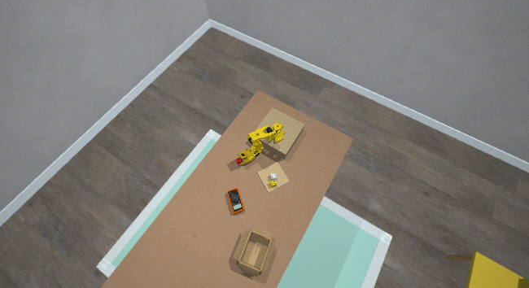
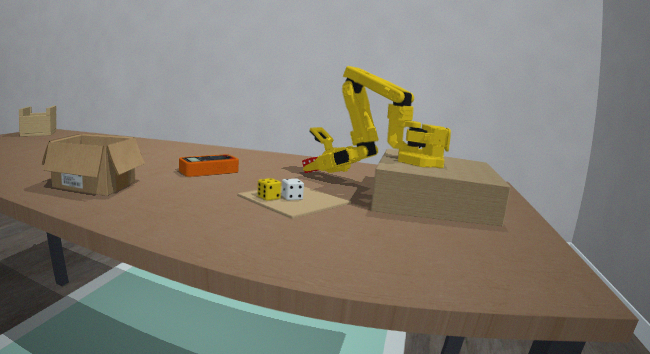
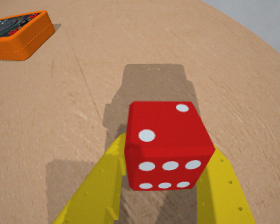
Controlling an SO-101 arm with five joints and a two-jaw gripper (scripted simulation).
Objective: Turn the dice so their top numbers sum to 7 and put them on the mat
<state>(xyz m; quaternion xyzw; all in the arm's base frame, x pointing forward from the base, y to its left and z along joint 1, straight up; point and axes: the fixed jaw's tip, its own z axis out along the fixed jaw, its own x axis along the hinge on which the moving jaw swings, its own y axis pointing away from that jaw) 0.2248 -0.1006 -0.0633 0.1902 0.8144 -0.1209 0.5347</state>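
Top view: small yellow jointed arm reaching from a pale wooden block across the brown wooden tabletop; small red cube die at the tip, off the thin square tan mat. Yellow black-pipped die and white black-pipped die already on the mat, side by side. Orange-cased handheld meter and open cardboard box farther along, well apart from the dice.

Exterior view: gripper low over the tabletop behind the mat, closed on the red die; die apparently just clear of the surface, contact not certain. Both dice on the mat sitting flat.

Wrist view: red die pinched between the two yellow fingers on opposite side faces, two pips on the upper face, six on the near face. Probably a light, rigid, smooth-faced cube: firm under a pinch but liable to slip or twist if held near an edge. Best hold judged to be flat-on, mid-face, on parallel faces.
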